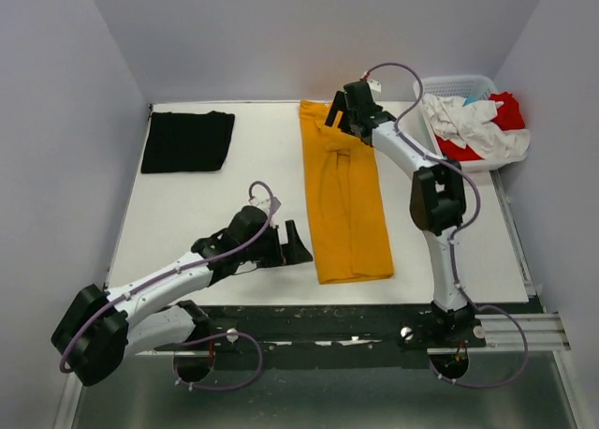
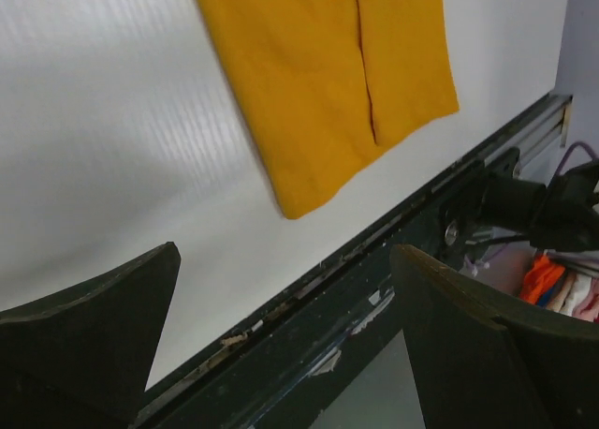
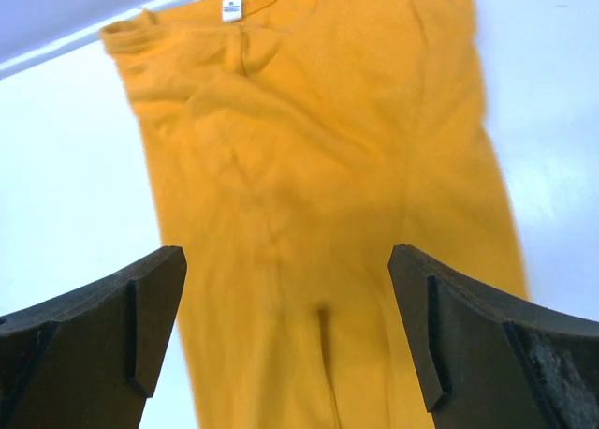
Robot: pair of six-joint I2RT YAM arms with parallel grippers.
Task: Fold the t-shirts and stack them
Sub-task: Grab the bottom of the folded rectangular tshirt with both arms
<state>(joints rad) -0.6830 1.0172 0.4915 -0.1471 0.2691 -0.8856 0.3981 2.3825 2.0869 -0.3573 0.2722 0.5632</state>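
Mustard-yellow cloth t-shirt, folded into a narrow strip, lies in the middle of the white table; a folded black t-shirt occupies its far-left corner. Left gripper and right gripper gape empty.

The flat white rectangular table carries three things. A mustard orange-yellow cloth t-shirt, folded lengthwise into a long narrow strip, lies down the middle. Its collar is at the far edge and its hem near the front edge. A black cloth t-shirt, folded into a flat rectangle, lies near the far left corner, well apart from the strip. A white plastic lattice basket sits at the far right corner, possibly overhanging the edge.
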